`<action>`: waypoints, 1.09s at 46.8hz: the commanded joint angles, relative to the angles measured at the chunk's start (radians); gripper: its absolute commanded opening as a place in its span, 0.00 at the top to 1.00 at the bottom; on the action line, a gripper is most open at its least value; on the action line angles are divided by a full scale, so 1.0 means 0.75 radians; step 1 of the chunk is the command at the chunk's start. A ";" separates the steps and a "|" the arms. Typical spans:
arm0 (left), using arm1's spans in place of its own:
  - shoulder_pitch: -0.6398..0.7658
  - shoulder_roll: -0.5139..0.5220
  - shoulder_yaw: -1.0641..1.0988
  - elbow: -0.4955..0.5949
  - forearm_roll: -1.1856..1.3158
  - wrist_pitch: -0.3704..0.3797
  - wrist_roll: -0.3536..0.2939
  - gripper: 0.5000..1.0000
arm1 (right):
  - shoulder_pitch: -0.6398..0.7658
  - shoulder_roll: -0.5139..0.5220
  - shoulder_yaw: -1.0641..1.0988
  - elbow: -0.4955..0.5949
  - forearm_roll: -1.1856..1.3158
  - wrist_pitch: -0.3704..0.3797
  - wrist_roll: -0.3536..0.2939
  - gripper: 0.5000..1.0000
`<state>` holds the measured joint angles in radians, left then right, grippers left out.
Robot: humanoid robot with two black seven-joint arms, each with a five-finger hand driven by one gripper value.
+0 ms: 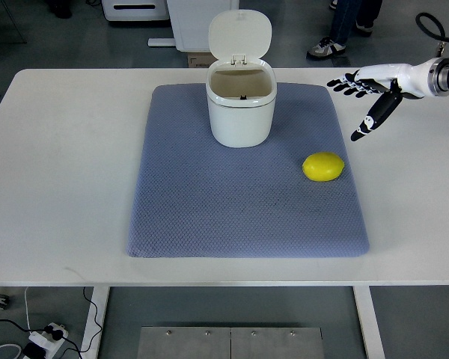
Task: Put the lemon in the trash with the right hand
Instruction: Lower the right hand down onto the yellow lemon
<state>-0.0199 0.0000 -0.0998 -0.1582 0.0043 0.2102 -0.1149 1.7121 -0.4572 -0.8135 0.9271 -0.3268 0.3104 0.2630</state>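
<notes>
One hand only in view, the right hand (370,90), entering from the right edge above the far right part of the white table (60,149); fingers spread wide and holding nothing, four dark-tipped fingers pointing left, thumb angled down and left; hovering just past the far right corner of the blue-grey mat (209,217), apart from everything on it.

Lying on the mat, near its right edge and about halfway down: the lemon (323,166), yellow, on its side, untouched, below and a little left of the open hand, well apart from it.

Standing upright at the far middle of the mat: the white trash bin (240,112), lid (239,34) flipped up and back, mouth open, inside bare as far as can be seen; well to the left of the lemon.

Beyond the table's far edge, at top right: a person's legs and shoes (328,49) on the grey floor.
</notes>
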 commanded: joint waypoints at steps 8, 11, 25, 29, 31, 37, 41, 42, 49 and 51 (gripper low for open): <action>0.000 0.000 0.000 0.000 0.000 0.000 0.000 0.00 | 0.057 0.090 -0.128 0.048 0.000 -0.013 -0.001 0.00; 0.000 0.000 0.000 0.000 0.000 0.000 0.000 0.00 | 0.077 0.115 -0.155 0.056 0.008 -0.015 -0.001 0.00; -0.002 0.000 0.000 0.000 0.000 0.000 0.000 0.00 | 0.129 0.221 -0.288 0.087 0.082 -0.011 -0.003 0.00; 0.000 0.000 0.000 0.000 0.000 0.000 0.000 0.00 | 0.129 0.252 -0.302 0.087 0.086 -0.013 -0.001 0.00; 0.000 0.000 0.000 -0.002 -0.002 0.000 0.000 0.00 | 0.131 0.268 -0.308 0.087 0.086 -0.013 -0.003 0.00; 0.000 0.000 0.000 0.000 0.000 0.000 0.000 0.00 | 0.131 0.301 -0.335 0.087 0.092 -0.021 -0.003 0.00; 0.000 0.000 0.000 0.000 -0.002 0.000 0.000 0.00 | 0.133 0.333 -0.365 0.087 0.106 -0.023 -0.005 0.00; 0.000 0.000 0.000 -0.002 -0.002 0.000 0.000 0.00 | 0.137 0.342 -0.372 0.087 0.109 -0.023 -0.003 0.00; 0.000 0.000 0.000 0.000 -0.002 0.000 0.000 0.00 | 0.137 0.362 -0.384 0.085 0.113 -0.046 -0.005 0.00; 0.000 0.000 0.000 -0.002 0.000 0.000 0.000 0.00 | 0.133 0.364 -0.384 0.085 0.113 -0.060 -0.005 0.00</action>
<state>-0.0199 0.0000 -0.0997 -0.1583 0.0039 0.2101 -0.1150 1.8159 -0.1869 -1.1005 0.9911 -0.2416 0.2798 0.2595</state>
